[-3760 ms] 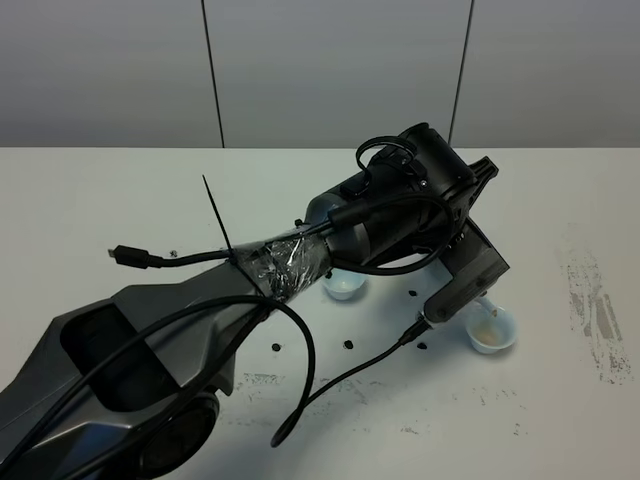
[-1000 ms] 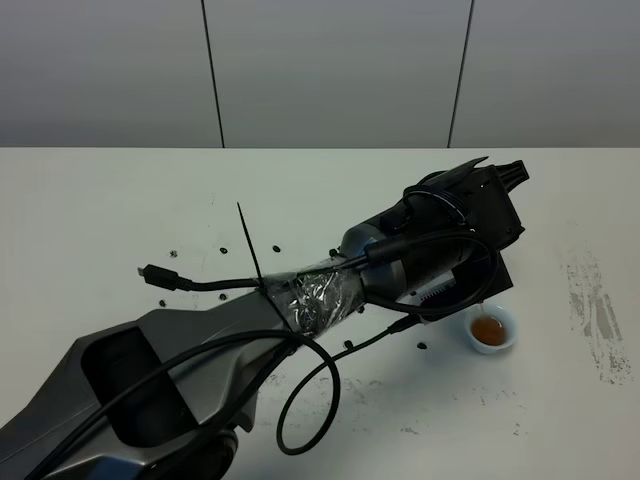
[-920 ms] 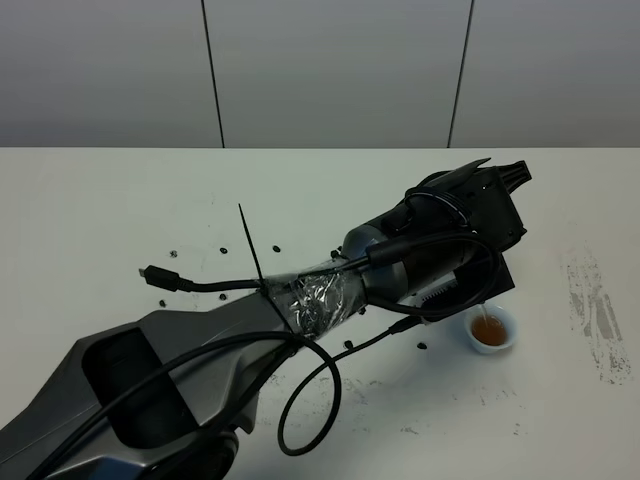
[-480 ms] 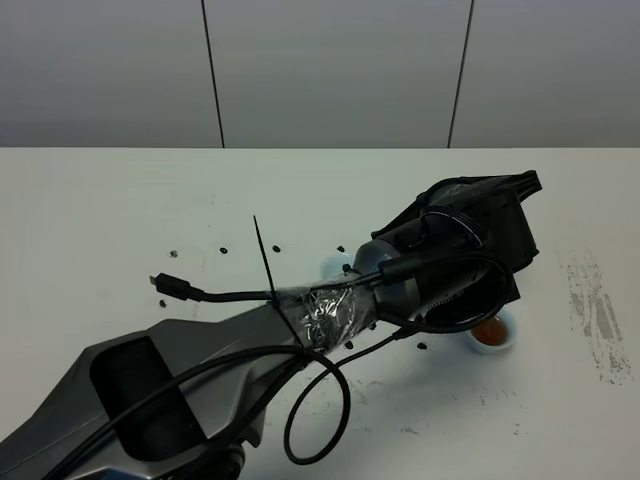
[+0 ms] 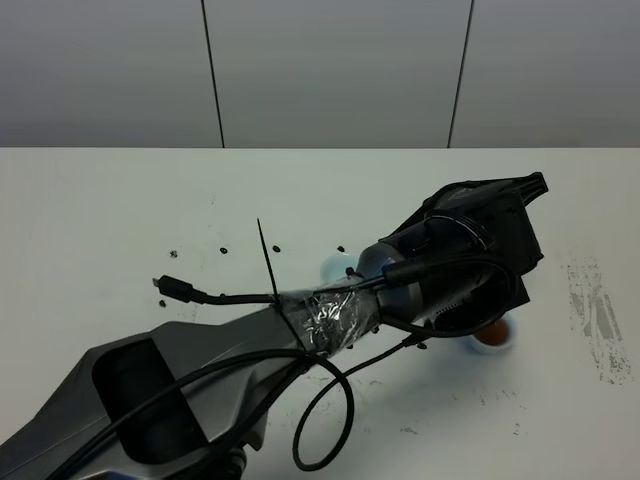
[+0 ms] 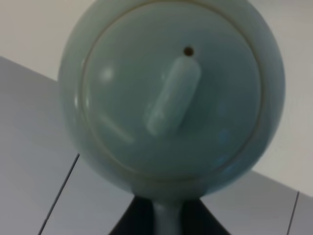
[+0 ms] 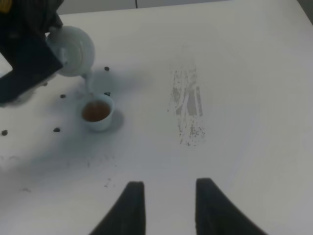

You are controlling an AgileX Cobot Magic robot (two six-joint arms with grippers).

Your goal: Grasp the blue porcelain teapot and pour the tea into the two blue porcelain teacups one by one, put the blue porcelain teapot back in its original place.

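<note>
The blue porcelain teapot (image 6: 171, 93) fills the left wrist view, lid and knob facing the camera. My left gripper (image 6: 166, 220) is shut on its loop handle. In the right wrist view the teapot (image 7: 73, 49) is tipped, its spout pointing down over a blue porcelain teacup (image 7: 98, 113) that holds brown tea. In the high view my left arm (image 5: 470, 255) hides the teapot and half covers that teacup (image 5: 495, 336). Only a sliver of the other teacup (image 5: 335, 266) shows beside the arm. My right gripper (image 7: 168, 182) hangs open over bare table, holding nothing.
Small dark specks (image 5: 222, 250) dot the white table around the cups. A scuffed grey patch (image 7: 188, 105) lies to the right of the filled cup. Loose cables (image 5: 320, 420) trail from my left arm. A grey wall (image 5: 330, 70) stands behind the table.
My left arm has shifted a little right and higher with the teapot, now covering more of the right teacup. That cup, empty in the earliest frame, now holds brown tea.
</note>
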